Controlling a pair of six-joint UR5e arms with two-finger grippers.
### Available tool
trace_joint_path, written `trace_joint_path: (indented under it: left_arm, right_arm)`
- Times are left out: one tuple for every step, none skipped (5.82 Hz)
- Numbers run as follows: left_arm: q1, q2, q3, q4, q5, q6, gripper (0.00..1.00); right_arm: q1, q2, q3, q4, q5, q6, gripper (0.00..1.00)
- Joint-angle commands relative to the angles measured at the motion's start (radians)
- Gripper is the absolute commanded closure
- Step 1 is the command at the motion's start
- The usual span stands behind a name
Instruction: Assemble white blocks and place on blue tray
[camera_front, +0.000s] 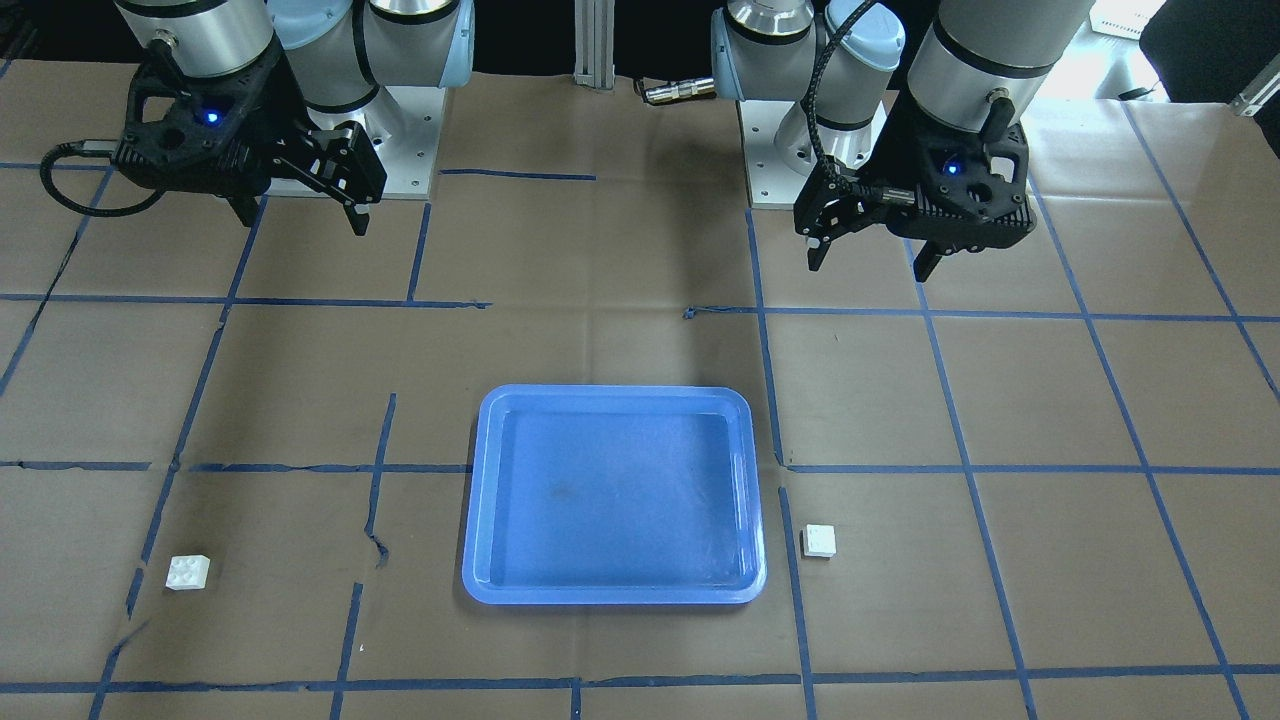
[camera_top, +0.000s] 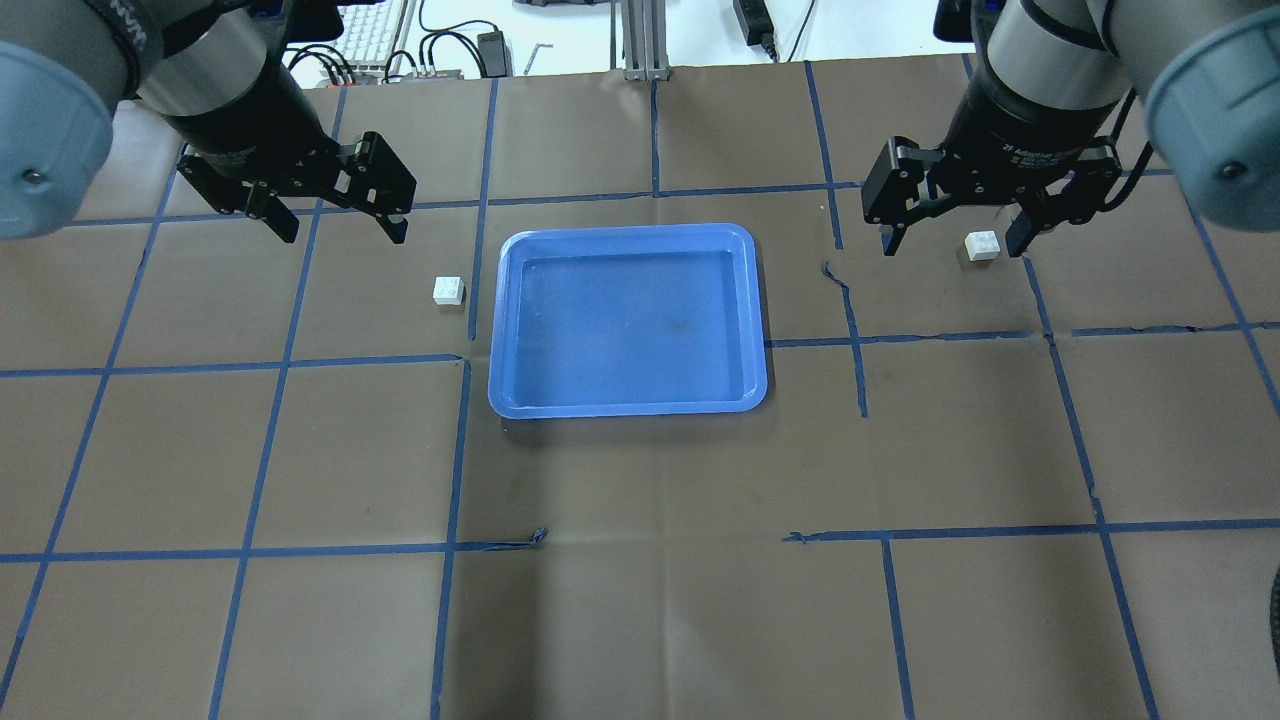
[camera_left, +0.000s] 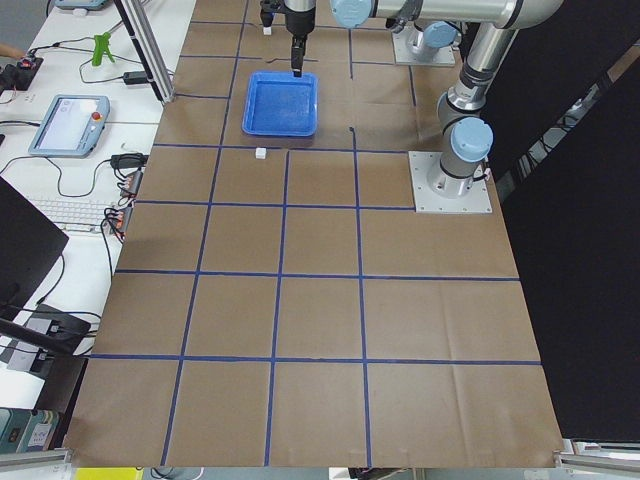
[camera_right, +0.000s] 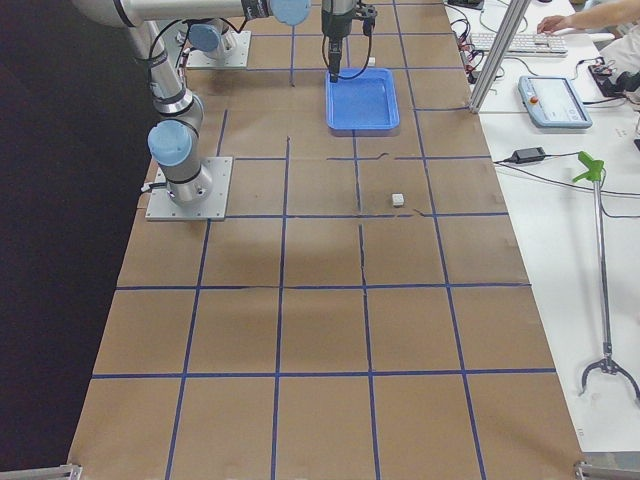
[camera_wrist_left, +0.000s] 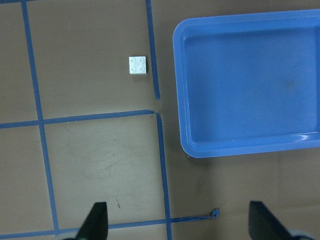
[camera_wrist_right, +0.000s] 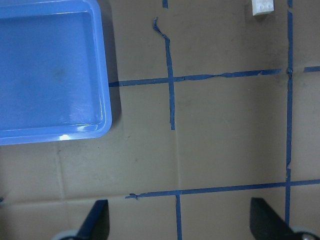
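Observation:
The blue tray (camera_top: 628, 318) lies empty in the middle of the table. One white block (camera_top: 449, 290) sits studs up just left of the tray, and also shows in the left wrist view (camera_wrist_left: 138, 65). The other white block (camera_top: 982, 245) sits well to the tray's right, at the top edge of the right wrist view (camera_wrist_right: 263, 6). My left gripper (camera_top: 343, 235) is open and empty, high above the table beyond the left block. My right gripper (camera_top: 953, 248) is open and empty, high above the table; the front view shows it far from its block (camera_front: 188, 572).
Brown paper with a blue tape grid (camera_top: 460, 450) covers the table. The arm bases (camera_front: 400, 150) stand at the robot's side. Keyboards, cables and a teach pendant (camera_right: 555, 100) lie on the side bench off the work area.

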Motion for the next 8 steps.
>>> trace_joint_path:
  left_arm:
    - [0.000, 0.006, 0.000, -0.009, 0.005, 0.000, 0.01]
    - [0.005, 0.006, 0.000, -0.007, 0.003, 0.000, 0.01]
    - [0.009, 0.006, 0.003, -0.006, 0.005, 0.003, 0.01]
    - [0.009, 0.007, 0.002, -0.007, 0.005, 0.003, 0.01]
    - [0.017, 0.007, 0.003, -0.004, 0.003, 0.003, 0.01]
    - [0.040, 0.000, 0.002, 0.002, 0.005, 0.013, 0.01]
    - [0.089, -0.029, -0.001, 0.003, -0.001, 0.017, 0.01]
    - [0.124, -0.112, 0.011, 0.078, -0.003, 0.026, 0.01]
  right_arm:
    - [0.001, 0.000, 0.000, 0.000, 0.000, 0.002, 0.00]
    - [0.001, 0.000, 0.000, 0.000, 0.000, 0.000, 0.00]
    - [-0.001, 0.000, 0.000, 0.000, 0.000, 0.002, 0.00]
    - [0.001, 0.000, 0.000, 0.000, 0.000, 0.000, 0.00]
    - [-0.001, 0.000, 0.000, 0.000, 0.000, 0.002, 0.00]
    - [0.001, 0.000, 0.000, 0.003, -0.002, 0.003, 0.00]
    - [0.001, -0.002, -0.006, 0.009, -0.003, 0.003, 0.00]
    - [0.001, 0.000, -0.009, 0.014, -0.002, -0.012, 0.00]
